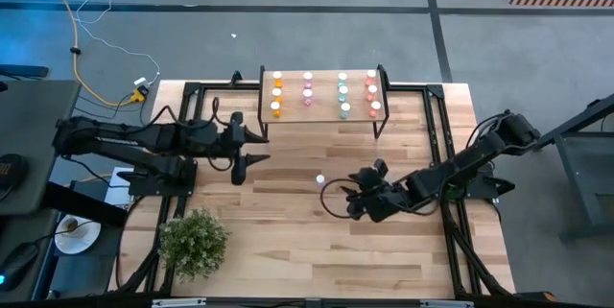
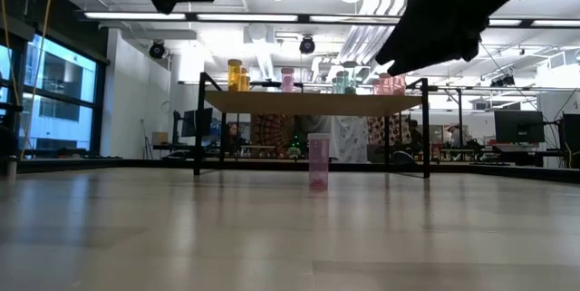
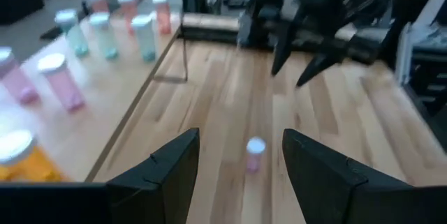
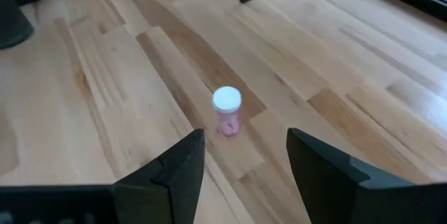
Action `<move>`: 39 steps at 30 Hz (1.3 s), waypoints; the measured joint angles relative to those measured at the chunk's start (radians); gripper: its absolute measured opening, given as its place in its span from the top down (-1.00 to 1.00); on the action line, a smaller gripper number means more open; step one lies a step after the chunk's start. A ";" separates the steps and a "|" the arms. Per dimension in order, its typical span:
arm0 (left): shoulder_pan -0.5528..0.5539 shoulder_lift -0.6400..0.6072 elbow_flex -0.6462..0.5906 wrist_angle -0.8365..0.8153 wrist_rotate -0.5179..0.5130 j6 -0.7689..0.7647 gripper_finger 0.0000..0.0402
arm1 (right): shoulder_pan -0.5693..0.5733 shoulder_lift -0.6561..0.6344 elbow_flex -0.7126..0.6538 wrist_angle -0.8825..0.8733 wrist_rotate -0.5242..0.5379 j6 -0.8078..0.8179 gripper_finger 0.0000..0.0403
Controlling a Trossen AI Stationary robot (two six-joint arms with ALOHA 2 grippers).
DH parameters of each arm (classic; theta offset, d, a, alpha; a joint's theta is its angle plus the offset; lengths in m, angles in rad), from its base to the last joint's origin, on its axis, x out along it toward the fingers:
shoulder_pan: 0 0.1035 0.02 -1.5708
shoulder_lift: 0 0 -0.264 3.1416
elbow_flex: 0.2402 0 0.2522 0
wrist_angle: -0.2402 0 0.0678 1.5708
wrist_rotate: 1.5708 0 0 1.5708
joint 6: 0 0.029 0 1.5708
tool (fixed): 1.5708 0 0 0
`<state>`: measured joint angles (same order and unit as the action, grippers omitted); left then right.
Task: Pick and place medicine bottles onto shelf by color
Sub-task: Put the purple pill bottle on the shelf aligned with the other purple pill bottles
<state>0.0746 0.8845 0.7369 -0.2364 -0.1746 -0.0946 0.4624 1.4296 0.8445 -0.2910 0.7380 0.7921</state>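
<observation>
**One pink bottle alone on the table, both claws spread and empty**

A single pink bottle [image 4: 226, 111] with a white cap stands upright on the table [image 1: 288, 241], just ahead of the right gripper [image 4: 244, 155], whose jaws stand wide with nothing between them. It lies between the two claws: the left gripper [image 3: 241, 161] also faces it, farther off, jaws wide and empty.

From above the bottle is only a pale dot, its colour unreadable; the wrist views show the pink body. The low view alone shows it upright in front of the shelf [image 2: 313, 102] and lower than the shelf top, with both arms as dark shapes cut off at the frame's top.

The other bottles [image 1: 324, 93] stand on the shelf beyond both claws, in four columns seen from above: orange, pink, teal, red. The left wrist view shows teal, pink and reddish ones plus part of an orange one, cut by the frame edge. A potted plant [image 1: 194, 240] sits near the left arm's side of the table.
</observation>
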 joint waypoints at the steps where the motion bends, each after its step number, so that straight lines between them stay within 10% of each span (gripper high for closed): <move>1: -0.011 0.000 -0.007 0.027 -0.007 0.002 0.02 | 0.005 0.000 -0.012 0.023 0.008 -0.009 0.03; 17: -0.070 -0.009 -0.053 0.138 -0.031 0.019 0.02 | 0.017 0.013 -0.245 0.529 -0.002 -0.190 0.03; 39: -0.070 -0.009 -0.053 0.134 -0.030 0.027 0.02 | 0.011 0.329 -0.177 0.752 0.171 -0.224 0.03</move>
<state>0.0048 0.8757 0.6838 -0.1024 -0.2050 -0.0677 0.4737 1.7586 0.6674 0.4606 0.9085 0.5685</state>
